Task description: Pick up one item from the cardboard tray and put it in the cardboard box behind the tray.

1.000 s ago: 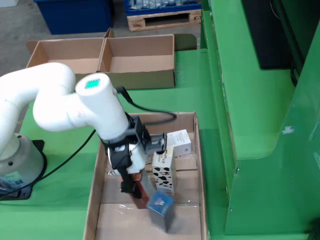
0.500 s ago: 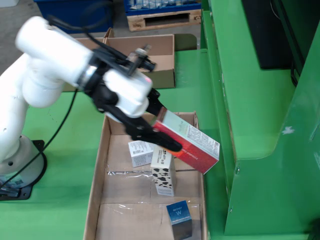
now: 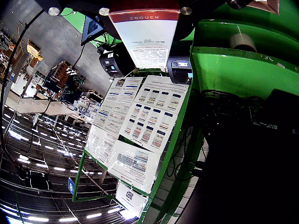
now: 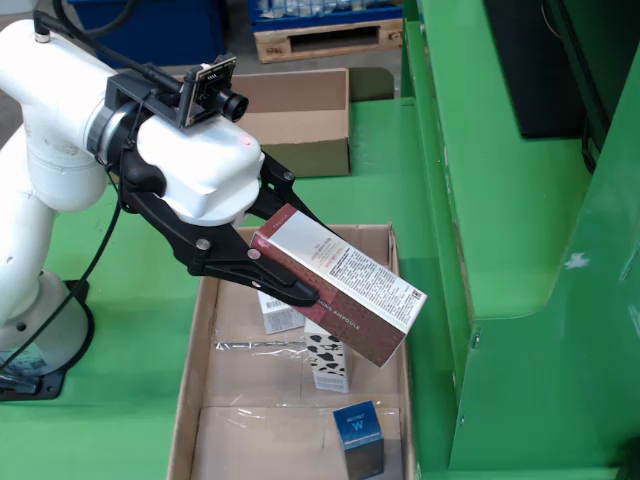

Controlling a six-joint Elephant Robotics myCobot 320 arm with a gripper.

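Note:
In the view from the side, my gripper [image 4: 305, 250] is shut on a long silver and maroon box [image 4: 345, 290]. It holds the box tilted in the air over the far right part of the cardboard tray [image 4: 195, 380]. A cow-patterned carton [image 4: 328, 362], a blue box marked W [image 4: 358, 435] and a white box [image 4: 280, 314] stand in the tray. The open cardboard box [image 4: 300, 110] sits behind the tray. The view that rides on the gripper shows the held box [image 3: 147, 32] at the top, with a white face and a red band.
A tall green shelf unit [image 4: 520, 200] runs close along the tray's right side. The white arm's base [image 4: 30, 340] stands to the tray's left. Blue crates and a pallet [image 4: 320, 40] lie behind the cardboard box. The gripper's view faces printed sheets [image 3: 145, 116] on a green frame.

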